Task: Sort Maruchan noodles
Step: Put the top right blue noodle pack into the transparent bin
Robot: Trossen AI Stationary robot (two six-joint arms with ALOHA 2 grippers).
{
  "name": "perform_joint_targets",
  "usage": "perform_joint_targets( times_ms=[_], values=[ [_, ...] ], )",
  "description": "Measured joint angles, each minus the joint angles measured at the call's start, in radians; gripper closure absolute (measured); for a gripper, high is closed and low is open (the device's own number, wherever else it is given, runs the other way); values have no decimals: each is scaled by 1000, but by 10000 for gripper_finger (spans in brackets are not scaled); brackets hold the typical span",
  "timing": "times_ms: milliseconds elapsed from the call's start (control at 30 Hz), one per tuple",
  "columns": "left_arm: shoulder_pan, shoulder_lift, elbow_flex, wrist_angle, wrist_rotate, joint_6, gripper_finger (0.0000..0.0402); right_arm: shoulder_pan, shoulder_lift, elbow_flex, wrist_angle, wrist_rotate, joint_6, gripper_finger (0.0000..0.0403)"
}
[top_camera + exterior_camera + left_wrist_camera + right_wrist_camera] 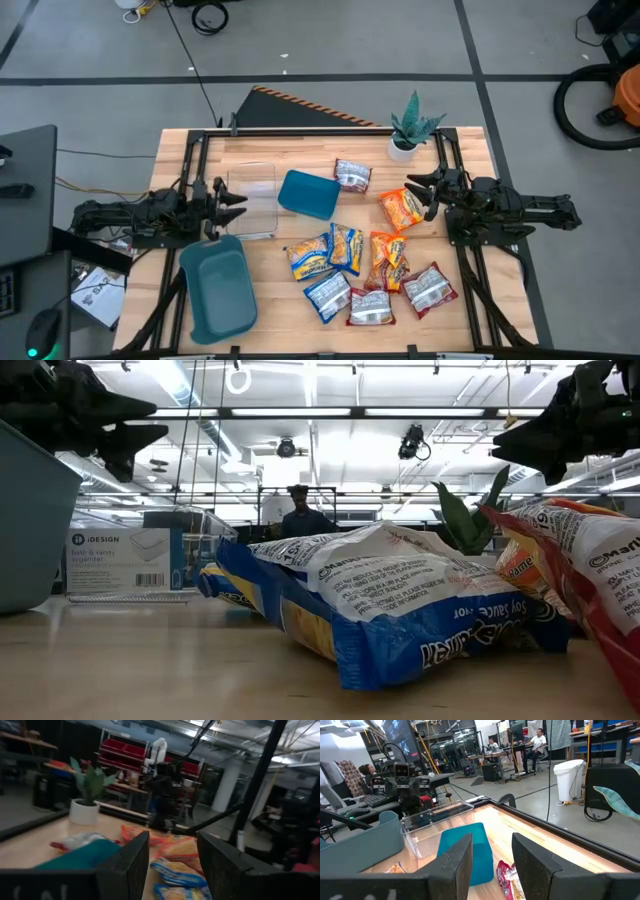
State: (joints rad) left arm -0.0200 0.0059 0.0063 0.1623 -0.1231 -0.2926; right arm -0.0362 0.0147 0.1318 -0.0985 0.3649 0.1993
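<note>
Several Maruchan noodle packets lie flat on the table's middle and near right: a red-and-silver one (352, 175) farthest back, an orange one (402, 208), yellow-and-blue ones (310, 257) (346, 247), another orange one (388, 260), and more red-and-silver ones (430, 288) (371, 307). My left gripper (235, 200) (172, 865) hovers open at the table's left, over the clear container (252, 200). My right gripper (415, 190) (492, 862) hovers open at the right, just beside the far orange packet. Neither touches anything.
A small teal bin (308, 193) sits mid-table beside the clear container; a larger teal bin (217, 287) stands at the near left. A potted plant (410, 125) is at the far right corner. Bare wood (290, 150) shows along the far edge. People sit in the room beyond.
</note>
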Motion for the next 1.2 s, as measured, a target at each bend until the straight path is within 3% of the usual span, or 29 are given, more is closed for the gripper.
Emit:
perform_joint_targets(
  times_ms=[533, 700, 867, 1200],
  values=[
    [0, 0, 0, 70, -32, -194, 230, 0, 0, 0, 80, 0, 49, 259],
    [0, 27, 30, 16, -10, -226, 230, 0, 0, 0, 83, 0, 160, 259],
    [0, 159, 133, -101, 14, -224, 230, 0, 5, 0, 82, -40, 197, 259],
    [31, 546, 395, -151, -55, 15, 230, 0, 48, 0, 100, -4, 93, 259]
  ],
)
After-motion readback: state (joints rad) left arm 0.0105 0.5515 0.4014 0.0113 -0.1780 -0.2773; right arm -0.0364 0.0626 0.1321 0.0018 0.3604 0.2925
